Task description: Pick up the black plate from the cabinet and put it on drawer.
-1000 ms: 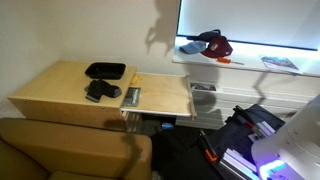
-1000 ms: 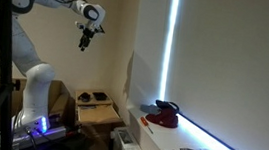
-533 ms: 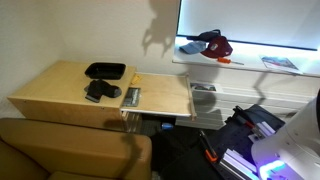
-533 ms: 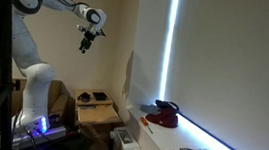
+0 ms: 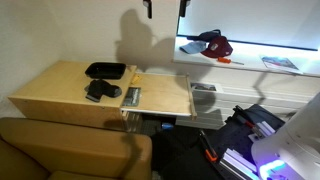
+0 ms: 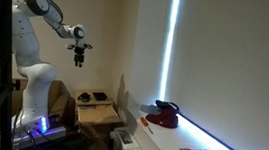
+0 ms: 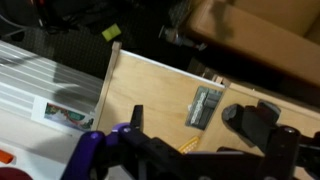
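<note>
The black plate (image 5: 105, 70) lies on the back part of the cabinet's pale wooden top (image 5: 55, 95). The drawer (image 5: 162, 95) stands pulled out beside it, with a flat pale panel. My gripper (image 6: 77, 56) hangs high in the air, well above the furniture, open and empty. It just shows at the top edge of an exterior view (image 5: 148, 7). In the wrist view the fingers (image 7: 205, 152) sit wide apart over the wood (image 7: 150, 95). I cannot make out the plate there.
A lumpy black object (image 5: 98, 91) (image 7: 255, 120) and a small grey-green item (image 5: 132, 96) (image 7: 204, 106) lie near the plate. A brown sofa back (image 5: 70, 150) stands in front. A white sill (image 5: 250, 55) holds a red-and-black thing (image 5: 212, 43).
The arm has swung down and away from the wall side, and the gripper now hangs lower. Its tip has come into the top edge of an exterior view. The objects have not moved.
</note>
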